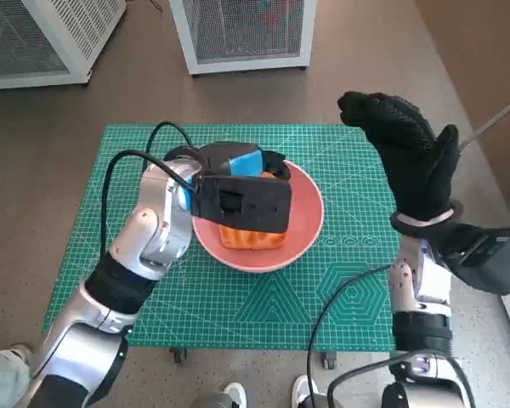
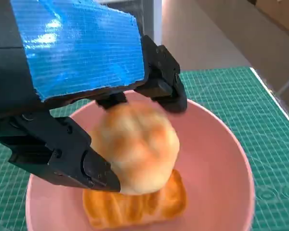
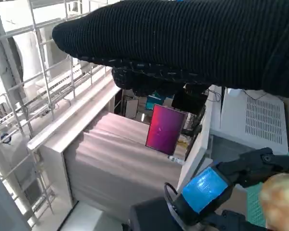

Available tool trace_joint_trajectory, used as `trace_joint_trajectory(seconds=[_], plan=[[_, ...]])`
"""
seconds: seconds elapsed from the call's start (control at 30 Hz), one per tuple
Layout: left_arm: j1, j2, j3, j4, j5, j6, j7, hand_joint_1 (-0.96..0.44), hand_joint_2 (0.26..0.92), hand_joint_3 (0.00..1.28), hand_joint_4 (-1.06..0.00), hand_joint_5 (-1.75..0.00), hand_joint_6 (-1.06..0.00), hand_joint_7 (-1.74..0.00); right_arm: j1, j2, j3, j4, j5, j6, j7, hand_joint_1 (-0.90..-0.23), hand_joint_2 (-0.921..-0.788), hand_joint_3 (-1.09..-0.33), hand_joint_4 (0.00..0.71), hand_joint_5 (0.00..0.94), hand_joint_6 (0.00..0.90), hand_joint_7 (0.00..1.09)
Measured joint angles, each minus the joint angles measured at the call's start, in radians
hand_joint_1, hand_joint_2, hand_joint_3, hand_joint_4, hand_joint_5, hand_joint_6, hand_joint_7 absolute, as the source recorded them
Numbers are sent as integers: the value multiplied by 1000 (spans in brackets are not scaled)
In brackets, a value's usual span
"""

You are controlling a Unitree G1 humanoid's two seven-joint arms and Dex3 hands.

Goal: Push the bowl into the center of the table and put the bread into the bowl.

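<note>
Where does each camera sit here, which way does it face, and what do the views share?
Head view: on the head, looking steeply down at the green mat; both forearms show, right hand raised.
Left wrist view: behind the left hand, facing the pink bowl; its fingers are open around a round bread over a flatter bread.
Right wrist view: behind the glove, facing across the room towards shelving.
Shared: all three show the left hand.

The head view looks steeply down at the green gridded table mat (image 1: 357, 280); the left wrist view sits close over the same round pink bowl (image 1: 310, 212) (image 2: 221, 159).
</note>
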Motion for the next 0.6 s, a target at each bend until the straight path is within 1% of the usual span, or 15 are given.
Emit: trace_joint_trajectory(seconds=[0.1, 0.17, 0.33, 0.37, 0.43, 0.6], plan=[[14, 13, 15, -58, 2, -2, 16, -234, 809, 38, -119, -8, -264, -4, 0, 0, 0, -1, 0, 0, -1, -665, -921, -676, 219, 0, 191, 281], [32, 22, 29, -100, 8, -16, 52, -259, 814, 34, -121, -6, -265, -5, 1, 0, 0, -2, 0, 0, -1, -665, -921, -677, 219, 0, 191, 280], [112, 48, 87, -204, 16, -96, 200, -285, 828, 26, -130, -6, -278, -10, 2, 1, 1, -7, 0, 4, -6, -664, -921, -676, 216, 0, 192, 279], [136, 49, 108, -224, 10, -116, 237, -284, 831, 25, -133, -6, -283, -12, 3, 1, 2, -9, -1, 6, -6, -664, -921, -676, 215, 0, 192, 279], [169, 50, 145, -251, -5, -144, 284, -281, 836, 23, -137, -7, -287, -13, 3, 0, 3, -12, -1, 7, -8, -664, -921, -676, 214, 0, 192, 278], [247, 35, 267, -308, -113, -212, 375, -265, 854, 23, -142, -6, -294, -13, 3, 1, 8, -18, -1, 12, -12, -666, -921, -676, 214, 0, 193, 277]])
